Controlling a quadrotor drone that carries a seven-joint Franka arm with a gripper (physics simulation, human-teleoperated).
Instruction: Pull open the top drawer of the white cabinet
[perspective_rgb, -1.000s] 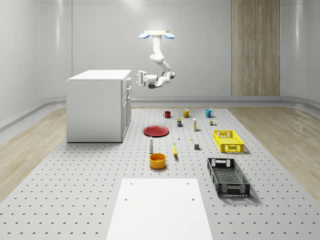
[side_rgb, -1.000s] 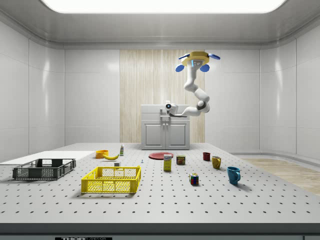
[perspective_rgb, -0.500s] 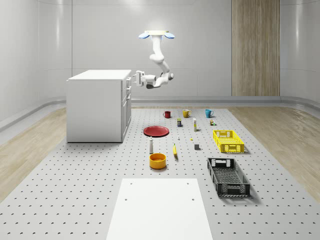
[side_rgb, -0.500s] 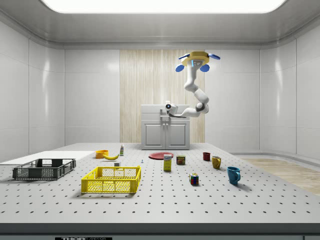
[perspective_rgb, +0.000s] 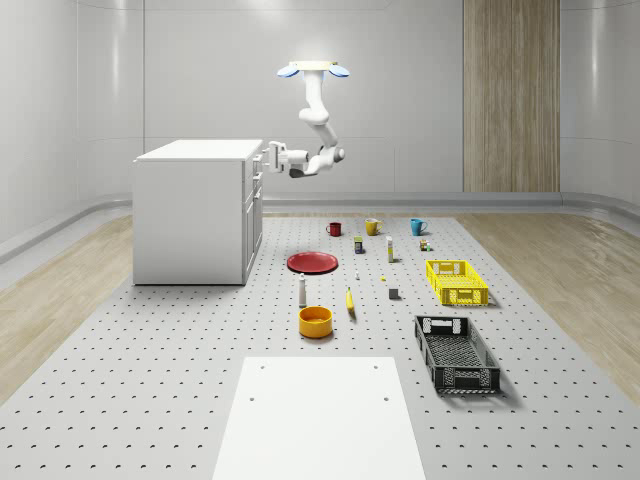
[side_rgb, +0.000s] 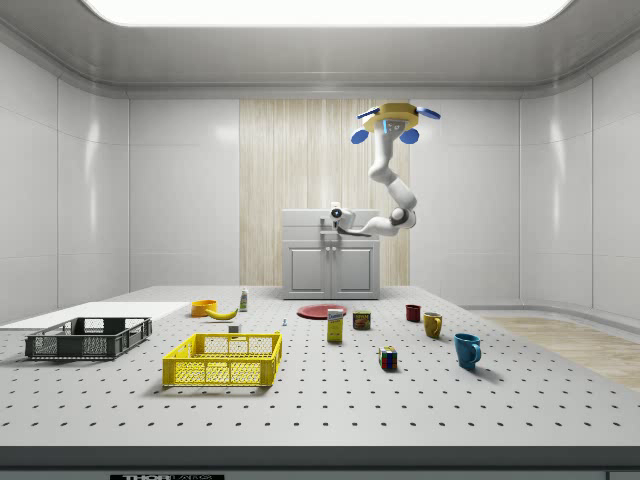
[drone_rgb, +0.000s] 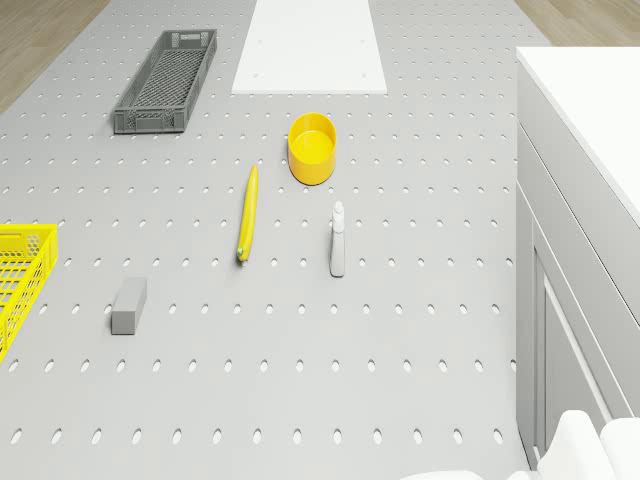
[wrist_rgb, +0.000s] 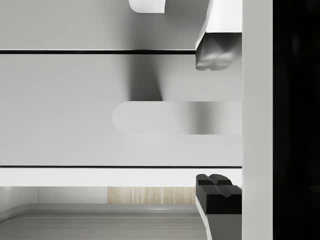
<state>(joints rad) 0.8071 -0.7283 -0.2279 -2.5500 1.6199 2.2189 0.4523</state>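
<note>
Room: pale panelled walls with one wood-grain panel on the far wall, and a wood floor around a grey perforated tabletop (perspective_rgb: 150, 380).
Cabinet: the white cabinet (perspective_rgb: 195, 215) stands on the tabletop at the whole-scene view's far left, its front facing that view's right.
Top drawer: the top drawer (wrist_rgb: 120, 107) runs along the top of that front and looks flush with it; in the wrist view its pale bar handle (wrist_rgb: 175, 118) lies across the panel.
Drone: the drone (perspective_rgb: 313, 69) hovers high, right of the cabinet in the whole-scene view, above the far part of the tabletop beyond the red plate (perspective_rgb: 313, 262).
Arm: it hangs down from the drone, bends and reaches level toward the cabinet front.
Pincer: the pincer (perspective_rgb: 270, 156) is at the top drawer front; in the wrist view the fingers (wrist_rgb: 218, 52) stand wide, one on each side of the handle and not touching it.
Change: over the last second the pincer has moved left in the whole-scene view, from a clear gap to right at the drawer front; the drone has held its place.
Small things: a black crate (perspective_rgb: 456, 353), a yellow crate (perspective_rgb: 456, 282), a yellow bowl (perspective_rgb: 315, 321), a banana (drone_rgb: 247, 214) and a small bottle (drone_rgb: 338, 239) lie well apart from the cabinet.
Writing: "THORLABS" can be read on the table's front edge in the side view.
</note>
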